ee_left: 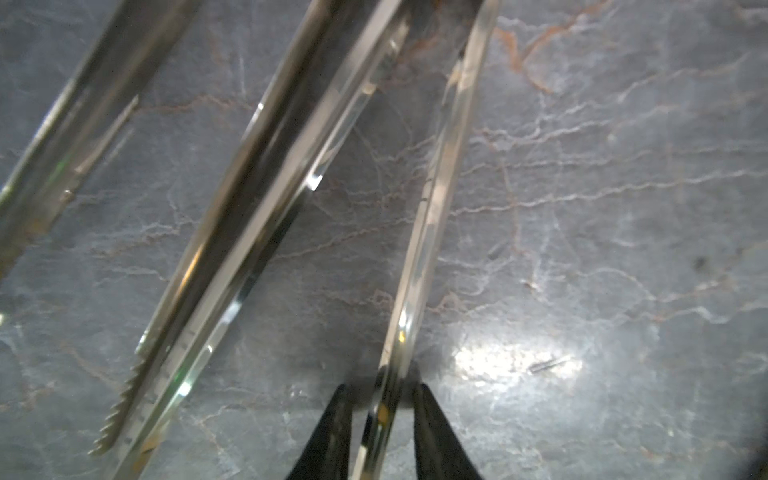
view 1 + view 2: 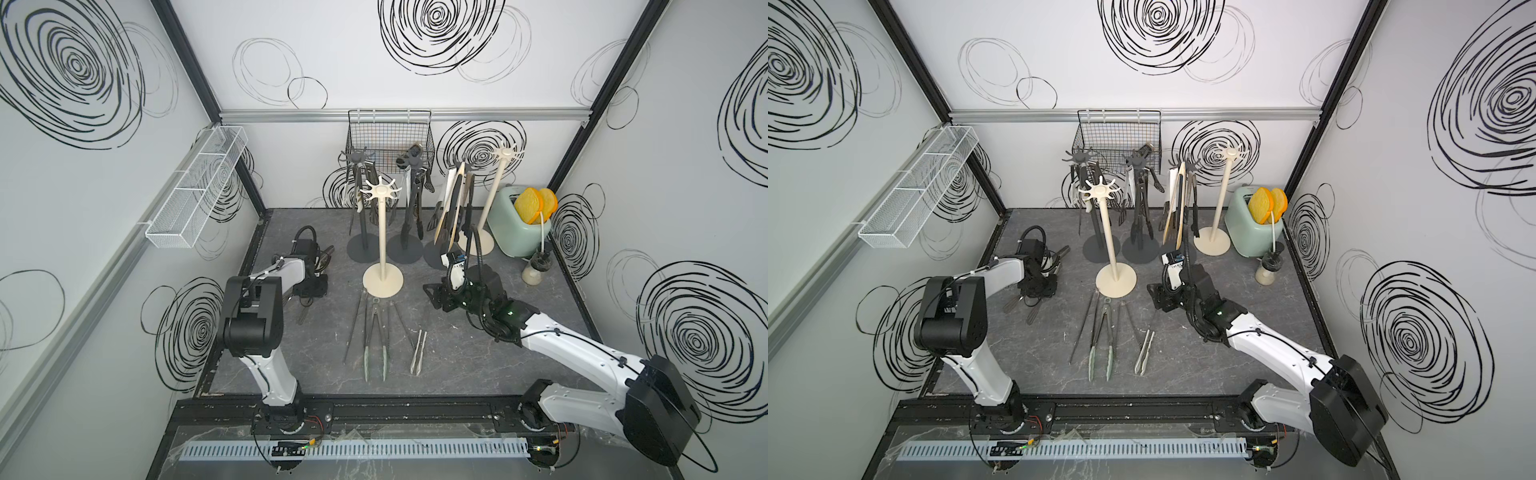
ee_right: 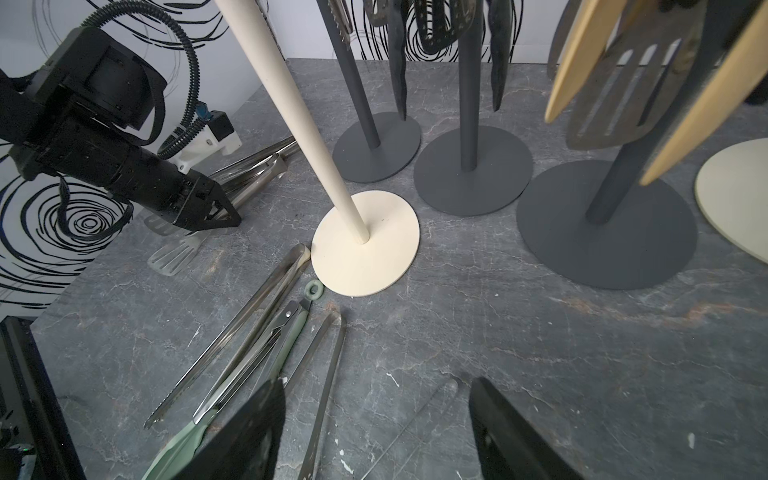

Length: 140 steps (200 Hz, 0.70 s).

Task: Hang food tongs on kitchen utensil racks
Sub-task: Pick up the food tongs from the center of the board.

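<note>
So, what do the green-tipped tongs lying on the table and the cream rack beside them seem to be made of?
The long green-tipped tongs: arms look like polished metal, since they mirror light; the pale green tips look matte, perhaps silicone or plastic. The cream pole-and-disc rack: smooth matte coating, no glare; probably painted metal, though plastic is possible.

The surface (image 2: 457,365) is dark grey marble with pale veins. The walls (image 2: 332,41) are white with black scribbled spirals. The cream racks (image 2: 381,232) contrast with the dark grey racks (image 2: 353,253). One steel tongs (image 3: 253,357) has pale green tips. The toaster (image 2: 509,232) is mint green, its slices (image 2: 534,205) orange-yellow.
</note>
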Each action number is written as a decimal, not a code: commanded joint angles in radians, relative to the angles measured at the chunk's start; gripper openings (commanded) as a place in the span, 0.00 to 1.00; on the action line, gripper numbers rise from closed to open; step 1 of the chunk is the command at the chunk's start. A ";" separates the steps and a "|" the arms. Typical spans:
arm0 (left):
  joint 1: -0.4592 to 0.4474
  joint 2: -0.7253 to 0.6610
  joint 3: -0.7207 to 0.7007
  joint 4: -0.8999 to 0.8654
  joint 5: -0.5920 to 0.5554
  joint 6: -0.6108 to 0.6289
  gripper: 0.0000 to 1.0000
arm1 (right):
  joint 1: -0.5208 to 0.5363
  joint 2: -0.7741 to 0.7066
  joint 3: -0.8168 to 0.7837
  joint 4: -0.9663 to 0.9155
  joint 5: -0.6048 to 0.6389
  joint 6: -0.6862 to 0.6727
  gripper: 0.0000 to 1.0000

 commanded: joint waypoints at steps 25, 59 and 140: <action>-0.029 0.017 0.014 -0.002 0.013 0.018 0.22 | -0.011 -0.035 -0.010 -0.008 -0.006 0.015 0.73; -0.036 0.012 0.009 -0.001 0.030 0.014 0.17 | -0.018 -0.048 -0.016 -0.012 -0.006 0.018 0.73; -0.073 -0.044 0.009 0.001 0.043 -0.009 0.00 | -0.028 -0.088 -0.032 -0.043 0.003 0.029 0.73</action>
